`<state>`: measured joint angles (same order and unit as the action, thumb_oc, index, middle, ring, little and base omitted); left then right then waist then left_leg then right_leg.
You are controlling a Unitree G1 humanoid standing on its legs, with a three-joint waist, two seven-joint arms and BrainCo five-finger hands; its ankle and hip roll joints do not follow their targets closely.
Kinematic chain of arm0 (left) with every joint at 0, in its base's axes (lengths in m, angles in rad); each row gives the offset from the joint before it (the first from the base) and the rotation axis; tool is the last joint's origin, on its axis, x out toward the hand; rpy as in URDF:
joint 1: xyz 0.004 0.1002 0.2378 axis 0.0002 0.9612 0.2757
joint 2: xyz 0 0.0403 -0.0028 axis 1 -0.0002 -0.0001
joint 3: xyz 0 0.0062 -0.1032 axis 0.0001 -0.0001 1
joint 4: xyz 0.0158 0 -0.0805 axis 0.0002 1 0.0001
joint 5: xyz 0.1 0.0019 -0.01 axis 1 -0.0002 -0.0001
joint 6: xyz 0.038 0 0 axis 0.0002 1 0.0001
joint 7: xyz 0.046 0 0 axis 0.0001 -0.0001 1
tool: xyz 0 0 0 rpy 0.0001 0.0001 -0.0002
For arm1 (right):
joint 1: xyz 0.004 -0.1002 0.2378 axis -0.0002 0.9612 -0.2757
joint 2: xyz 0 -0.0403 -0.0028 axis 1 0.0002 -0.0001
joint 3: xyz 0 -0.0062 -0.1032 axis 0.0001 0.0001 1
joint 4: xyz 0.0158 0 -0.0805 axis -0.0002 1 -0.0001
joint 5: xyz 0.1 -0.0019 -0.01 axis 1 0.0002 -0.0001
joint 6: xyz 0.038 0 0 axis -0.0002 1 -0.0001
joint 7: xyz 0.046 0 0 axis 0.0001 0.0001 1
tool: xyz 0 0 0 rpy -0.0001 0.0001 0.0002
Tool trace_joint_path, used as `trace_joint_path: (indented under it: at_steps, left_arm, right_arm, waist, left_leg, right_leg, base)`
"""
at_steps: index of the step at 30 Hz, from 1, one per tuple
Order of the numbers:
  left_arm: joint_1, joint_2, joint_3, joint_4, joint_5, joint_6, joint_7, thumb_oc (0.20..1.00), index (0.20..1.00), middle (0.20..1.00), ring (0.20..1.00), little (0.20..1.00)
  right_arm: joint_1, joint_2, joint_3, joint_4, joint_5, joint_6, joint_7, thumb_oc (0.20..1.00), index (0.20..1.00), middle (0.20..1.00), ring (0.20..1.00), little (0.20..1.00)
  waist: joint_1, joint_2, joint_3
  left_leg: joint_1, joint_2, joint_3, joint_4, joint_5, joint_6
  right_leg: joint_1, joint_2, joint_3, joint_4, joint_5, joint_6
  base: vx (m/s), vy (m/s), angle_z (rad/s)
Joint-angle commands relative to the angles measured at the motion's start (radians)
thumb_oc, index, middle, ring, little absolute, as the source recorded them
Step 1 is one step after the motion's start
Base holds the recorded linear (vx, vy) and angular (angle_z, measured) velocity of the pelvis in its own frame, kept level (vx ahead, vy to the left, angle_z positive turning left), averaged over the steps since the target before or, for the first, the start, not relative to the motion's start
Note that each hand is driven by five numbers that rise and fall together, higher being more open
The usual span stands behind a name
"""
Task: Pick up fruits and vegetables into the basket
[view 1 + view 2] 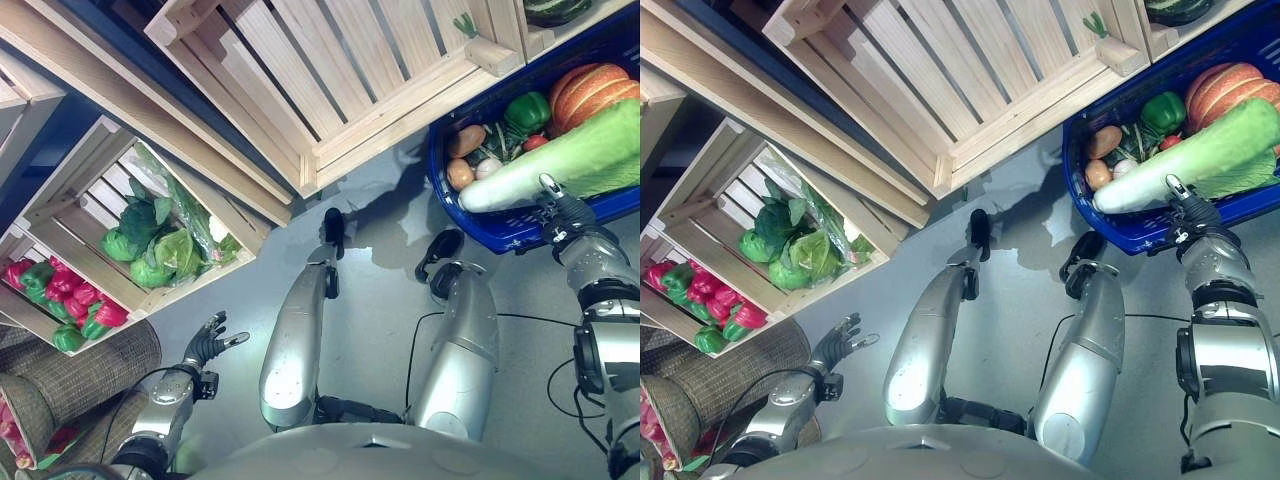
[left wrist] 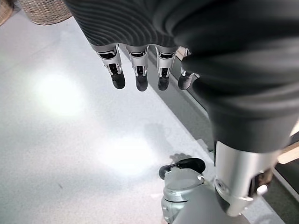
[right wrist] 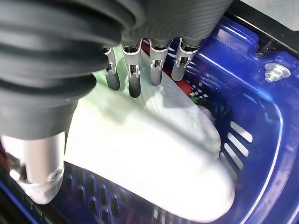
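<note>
A blue plastic basket (image 1: pixel 500 238) stands on the floor at the upper right. In it lie a long pale green cabbage (image 1: pixel 590 150), an orange pumpkin (image 1: pixel 590 88), a green pepper (image 1: pixel 527 110) and several small round vegetables. My right hand (image 1: pixel 562 212) reaches over the basket's near rim. In the right wrist view its fingers (image 3: pixel 134 79) are straight and rest on the cabbage (image 3: pixel 154 158), with the thumb apart from them. My left hand (image 1: pixel 208 345) hangs open over the bare floor at the lower left, its fingers (image 2: pixel 140 77) straight and holding nothing.
A wooden crate (image 1: pixel 60 215) at the left holds leafy greens (image 1: pixel 160 245) and red and green peppers (image 1: pixel 70 300). A large slatted wooden crate (image 1: pixel 330 70) stands at the top middle. Wicker baskets (image 1: pixel 70 380) sit at the lower left.
</note>
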<state>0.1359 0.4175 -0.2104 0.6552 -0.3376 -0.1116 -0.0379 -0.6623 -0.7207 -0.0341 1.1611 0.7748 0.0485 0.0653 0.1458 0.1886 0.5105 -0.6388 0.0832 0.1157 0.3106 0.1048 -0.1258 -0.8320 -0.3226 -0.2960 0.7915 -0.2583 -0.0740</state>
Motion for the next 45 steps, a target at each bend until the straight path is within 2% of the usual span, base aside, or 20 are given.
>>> trace_joint_path:
  at_steps: [1, 7, 8, 13, 14, 18, 19, 20, 21, 22, 27, 32, 33, 36, 38, 43, 44, 45]
  left_arm:
    - [0.027, 0.026, -0.039, 0.015, 0.018, 0.006, 0.019, 1.0, 1.0, 1.0, 1.0, 1.0]
    - [0.014, -0.002, -0.008, 0.04, 0.015, 0.01, 0.076, 1.0, 1.0, 1.0, 1.0, 1.0]
    - [0.006, -0.008, 0.0, 0.059, 0.016, 0.008, 0.099, 1.0, 1.0, 1.0, 1.0, 1.0]
    - [-0.012, -0.032, 0.046, 0.11, -0.016, 0.009, 0.139, 1.0, 1.0, 1.0, 1.0, 1.0]
    - [-0.012, -0.041, 0.067, 0.129, -0.02, 0.005, 0.147, 1.0, 1.0, 1.0, 1.0, 1.0]
    - [-0.003, -0.059, 0.106, 0.177, -0.031, -0.029, 0.173, 1.0, 1.0, 1.0, 1.0, 1.0]
    - [0.006, -0.065, 0.118, 0.188, -0.032, -0.043, 0.178, 1.0, 1.0, 1.0, 1.0, 1.0]
    - [0.013, -0.067, 0.124, 0.192, -0.03, -0.044, 0.179, 1.0, 1.0, 1.0, 1.0, 1.0]
    - [0.024, -0.071, 0.132, 0.195, -0.029, -0.054, 0.179, 1.0, 1.0, 1.0, 1.0, 1.0]
    - [0.036, -0.079, 0.142, 0.2, -0.024, -0.068, 0.179, 1.0, 1.0, 1.0, 1.0, 1.0]
    - [0.086, -0.112, 0.185, 0.217, -0.012, -0.11, 0.147, 1.0, 1.0, 1.0, 1.0, 1.0]
    - [0.089, -0.158, 0.175, 0.27, -0.043, -0.118, 0.023, 1.0, 1.0, 1.0, 1.0, 1.0]
    - [0.088, -0.159, 0.175, 0.272, -0.047, -0.117, 0.015, 1.0, 1.0, 1.0, 1.0, 1.0]
    - [0.065, -0.164, 0.163, 0.309, -0.075, -0.111, -0.054, 1.0, 1.0, 1.0, 1.0, 1.0]
    - [0.035, -0.163, 0.144, 0.344, -0.096, -0.113, -0.11, 1.0, 1.0, 1.0, 1.0, 1.0]
    - [-0.005, -0.163, 0.118, 0.376, -0.109, -0.103, -0.179, 1.0, 1.0, 1.0, 1.0, 1.0]
    - [-0.02, -0.163, 0.109, 0.388, -0.107, -0.09, -0.198, 1.0, 1.0, 1.0, 1.0, 1.0]
    - [-0.038, -0.167, 0.095, 0.403, -0.102, -0.07, -0.222, 1.0, 1.0, 1.0, 1.0, 1.0]
  right_arm:
    - [0.057, -0.051, -0.023, -0.011, 0.01, -0.099, -0.078, 1.0, 1.0, 1.0, 1.0, 1.0]
    - [0.163, 0.007, -0.067, -0.117, -0.025, -0.239, -0.223, 1.0, 1.0, 1.0, 1.0, 1.0]
    - [0.204, 0.03, -0.077, -0.158, -0.035, -0.29, -0.273, 1.0, 1.0, 1.0, 1.0, 1.0]
    - [0.338, 0.119, -0.101, -0.351, -0.068, -0.412, -0.43, 1.0, 1.0, 1.0, 1.0, 1.0]
    - [0.384, 0.142, -0.116, -0.413, -0.08, -0.434, -0.452, 1.0, 1.0, 1.0, 1.0, 1.0]
    - [0.488, 0.204, -0.153, -0.518, -0.135, -0.524, -0.474, 1.0, 1.0, 1.0, 1.0, 1.0]
    - [0.526, 0.222, -0.161, -0.557, -0.172, -0.542, -0.48, 1.0, 1.0, 1.0, 1.0, 1.0]
    - [0.548, 0.228, -0.16, -0.578, -0.184, -0.54, -0.486, 1.0, 1.0, 1.0, 1.0, 1.0]
    - [0.573, 0.236, -0.162, -0.603, -0.2, -0.541, -0.492, 1.0, 1.0, 1.0, 1.0, 1.0]
    - [0.603, 0.248, -0.167, -0.629, -0.208, -0.54, -0.487, 1.0, 1.0, 1.0, 1.0, 1.0]
    - [0.725, 0.301, -0.15, -0.685, -0.312, -0.499, -0.463, 1.0, 1.0, 1.0, 1.0, 1.0]
    - [0.797, 0.348, -0.057, -0.594, -0.396, -0.373, -0.35, 1.0, 1.0, 1.0, 1.0, 1.0]
    - [0.798, 0.35, -0.054, -0.591, -0.401, -0.368, -0.347, 1.0, 1.0, 1.0, 1.0, 1.0]
    - [0.802, 0.382, -0.009, -0.498, -0.35, -0.295, -0.238, 1.0, 1.0, 1.0, 1.0, 1.0]
    - [0.792, 0.41, 0.039, -0.376, -0.37, -0.275, -0.145, 1.0, 1.0, 1.0, 1.0, 1.0]
    - [0.764, 0.448, 0.117, -0.243, -0.412, -0.225, 0.008, 1.0, 1.0, 1.0, 1.0, 1.0]
    - [0.748, 0.459, 0.141, -0.198, -0.423, -0.217, 0.034, 1.0, 1.0, 1.0, 1.0, 1.0]
    - [0.731, 0.469, 0.167, -0.154, -0.416, -0.177, 0.069, 1.0, 1.0, 1.0, 1.0, 1.0]
  waist:
    - [-0.028, 0.063, 0.009]
    - [-0.057, 0.026, 0.009]
    - [-0.067, 0.01, 0.009]
    - [-0.1, -0.047, 0.009]
    - [-0.11, -0.066, 0.009]
    - [-0.129, -0.109, -0.009]
    - [-0.134, -0.123, -0.026]
    - [-0.135, -0.128, -0.04]
    - [-0.137, -0.136, -0.053]
    - [-0.14, -0.144, -0.071]
    - [-0.152, -0.179, -0.173]
    - [-0.154, -0.201, -0.291]
    - [-0.154, -0.201, -0.293]
    - [-0.154, -0.209, -0.325]
    - [-0.151, -0.214, -0.346]
    - [-0.144, -0.224, -0.367]
    - [-0.14, -0.225, -0.372]
    - [-0.136, -0.226, -0.375]
  left_leg:
    - [-0.026, -0.054, 0.027, 0.198, -0.182, 0.091]
    - [0.07, -0.042, 0.03, 0.144, -0.17, 0.084]
    - [0.097, -0.036, 0.032, 0.13, -0.17, 0.081]
    - [0.199, -0.018, 0.041, 0.07, -0.185, 0.081]
    - [0.237, -0.012, 0.044, 0.052, -0.191, 0.082]
    - [0.315, -0.001, 0.048, 0.003, -0.189, 0.078]
    - [0.327, 0.0, 0.058, -0.022, -0.161, 0.086]
    - [0.349, 0.0, 0.049, -0.029, -0.185, 0.078]
    - [0.367, 0.002, 0.05, -0.043, -0.183, 0.076]
    - [0.379, 0.003, 0.062, -0.067, -0.157, 0.083]
    - [0.489, -0.004, 0.068, -0.158, -0.151, 0.08]
    - [0.598, -0.006, 0.087, -0.238, -0.155, 0.083]
    - [0.601, -0.007, 0.088, -0.241, -0.155, 0.083]
    - [0.643, -0.008, 0.098, -0.287, -0.151, 0.085]
    - [0.674, -0.008, 0.106, -0.324, -0.146, 0.086]
    - [0.704, -0.019, 0.114, -0.343, -0.153, 0.09]
    - [0.709, -0.021, 0.115, -0.343, -0.156, 0.091]
    - [0.715, -0.026, 0.116, -0.343, -0.159, 0.094]
  right_leg:
    - [0.084, 0.072, 0.036, -0.136, 0.044, 0.067]
    - [0.192, 0.098, 0.033, -0.203, 0.06, 0.077]
    - [0.225, 0.107, 0.034, -0.226, 0.067, 0.082]
    - [0.343, 0.125, 0.032, -0.299, 0.089, 0.096]
    - [0.384, 0.126, 0.031, -0.325, 0.099, 0.103]
    - [0.475, 0.131, 0.031, -0.394, 0.121, 0.121]
    - [0.493, 0.13, 0.019, -0.429, 0.155, 0.118]
    - [0.515, 0.133, 0.032, -0.435, 0.133, 0.13]
    - [0.535, 0.134, 0.032, -0.453, 0.137, 0.135]
    - [0.553, 0.132, 0.019, -0.485, 0.167, 0.131]
    - [0.674, 0.139, 0.024, -0.593, 0.192, 0.164]
    - [0.772, 0.138, 0.017, -0.673, 0.224, 0.194]
    - [0.775, 0.138, 0.017, -0.675, 0.225, 0.195]
    - [0.806, 0.135, 0.016, -0.707, 0.243, 0.209]
    - [0.831, 0.133, 0.008, -0.737, 0.259, 0.221]
    - [0.852, 0.132, -0.003, -0.771, 0.28, 0.229]
    - [0.857, 0.132, -0.007, -0.774, 0.282, 0.229]
    - [0.864, 0.132, -0.012, -0.777, 0.284, 0.229]
  base:
    - [-0.01, 0.035, 0.02]
    - [0.01, 0.079, 0.02]
    - [0.02, 0.084, 0.01]
    - [0.02, 0.056, -0.03]
    - [0.03, 0.058, -0.21]
    - [0.02, 0.038, -0.13]
    - [0.07, 0.021, -0.11]
    - [0.07, 0.023, -0.12]
    - [0.09, 0.026, -0.13]
    - [0.03, 0.044, -0.13]
    - [0.13, 0.05, -0.08]
    - [0.12, 0.077, -0.08]
    - [0.06, 0.075, -0.05]
    - [0.0, 0.072, -0.02]
    - [-0.03, 0.072, -0.04]
    - [-0.04, 0.054, -0.04]
    - [-0.05, 0.06, 0.01]
    - [-0.05, 0.057, 0.02]
